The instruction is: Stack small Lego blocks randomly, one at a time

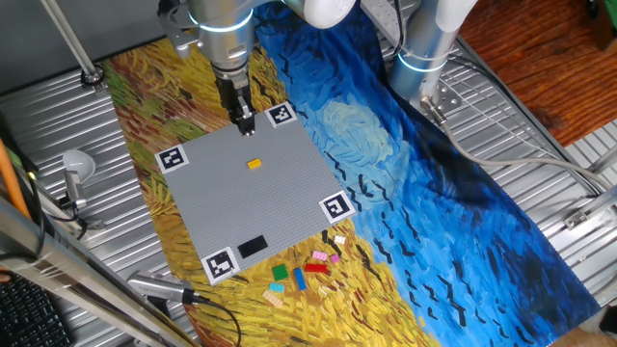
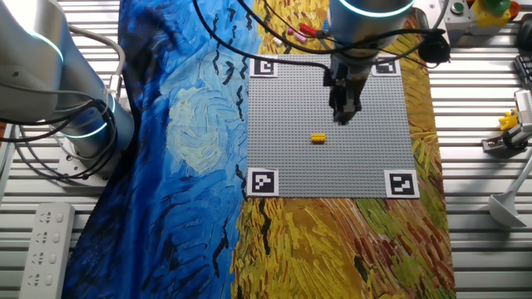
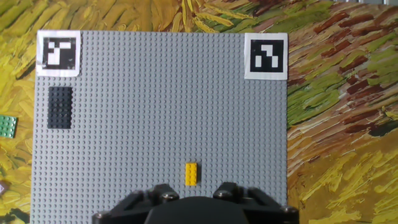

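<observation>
A small orange-yellow studded plastic brick (image 1: 254,164) is seen alone near the centre of the large grey studded baseplate (image 1: 280,202). The black two-finger gripper (image 1: 245,121) is held above the plate's upper edge; its finger spacing cannot be told. Other mixed-colour bricks (image 1: 301,275) lie at lower centre.

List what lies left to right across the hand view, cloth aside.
Green block at the left edge → black rectangle → yellow block on the grey baseplate → right corner marker.
</observation>
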Robot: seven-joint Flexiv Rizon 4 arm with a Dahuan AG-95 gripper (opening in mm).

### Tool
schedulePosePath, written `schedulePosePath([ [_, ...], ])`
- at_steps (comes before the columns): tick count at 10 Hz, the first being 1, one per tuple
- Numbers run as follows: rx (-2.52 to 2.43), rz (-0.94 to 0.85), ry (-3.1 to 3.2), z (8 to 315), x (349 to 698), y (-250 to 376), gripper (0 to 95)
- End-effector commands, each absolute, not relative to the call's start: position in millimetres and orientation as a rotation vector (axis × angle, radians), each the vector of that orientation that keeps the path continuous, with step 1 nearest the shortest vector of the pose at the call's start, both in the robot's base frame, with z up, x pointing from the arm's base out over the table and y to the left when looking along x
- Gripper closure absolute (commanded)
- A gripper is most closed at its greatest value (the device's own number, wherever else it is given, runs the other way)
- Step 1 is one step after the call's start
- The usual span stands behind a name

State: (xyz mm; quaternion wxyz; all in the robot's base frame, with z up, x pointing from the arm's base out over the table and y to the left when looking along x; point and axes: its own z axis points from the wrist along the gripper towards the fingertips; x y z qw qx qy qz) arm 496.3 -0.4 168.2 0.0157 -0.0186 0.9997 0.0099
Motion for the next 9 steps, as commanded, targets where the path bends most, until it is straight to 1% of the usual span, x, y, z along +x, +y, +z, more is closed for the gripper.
schedulePosePath([
  [1,-0.072,0.032,3.109,168.1,496.0,-0.5,95.0],
  [6,-0.179,0.019,3.110,168.8,492.4,-3.0,95.0],
  [9,-0.496,0.014,3.054,168.4,492.2,-6.4,95.0],
])
